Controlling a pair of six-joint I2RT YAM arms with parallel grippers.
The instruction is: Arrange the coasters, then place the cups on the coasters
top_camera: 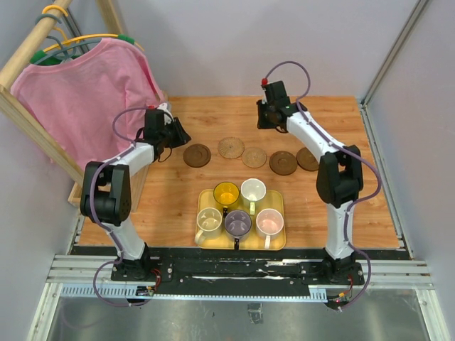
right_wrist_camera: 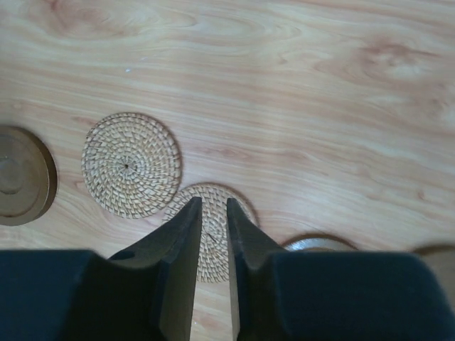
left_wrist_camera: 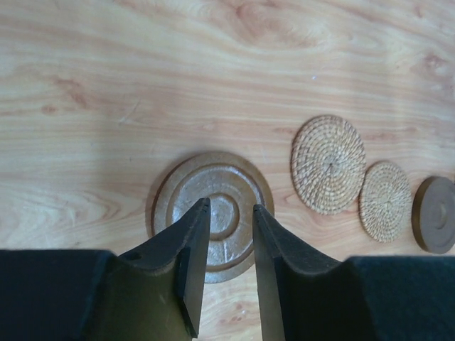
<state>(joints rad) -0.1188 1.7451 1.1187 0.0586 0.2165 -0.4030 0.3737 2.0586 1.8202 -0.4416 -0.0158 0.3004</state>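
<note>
Several coasters lie in a row across the middle of the table: a dark brown one (top_camera: 197, 155), two tan woven ones (top_camera: 231, 148) (top_camera: 254, 157), and two more dark ones (top_camera: 283, 163) (top_camera: 308, 159). Several cups stand on the yellow tray (top_camera: 277, 201): yellow (top_camera: 227, 192), white (top_camera: 253, 190), cream (top_camera: 209, 221), purple-grey (top_camera: 237, 223), pink (top_camera: 269, 222). My left gripper (left_wrist_camera: 231, 206) hovers open above the leftmost dark coaster (left_wrist_camera: 224, 181) with nothing between its fingers. My right gripper (right_wrist_camera: 213, 202) is slightly open and empty above a woven coaster (right_wrist_camera: 212, 245).
A pink shirt (top_camera: 85, 92) hangs on a wooden rack (top_camera: 28, 114) at the back left, close to the left arm. Grey walls close off the back and the right side of the wooden table (top_camera: 355, 206). The tray sits near the front, between the arm bases.
</note>
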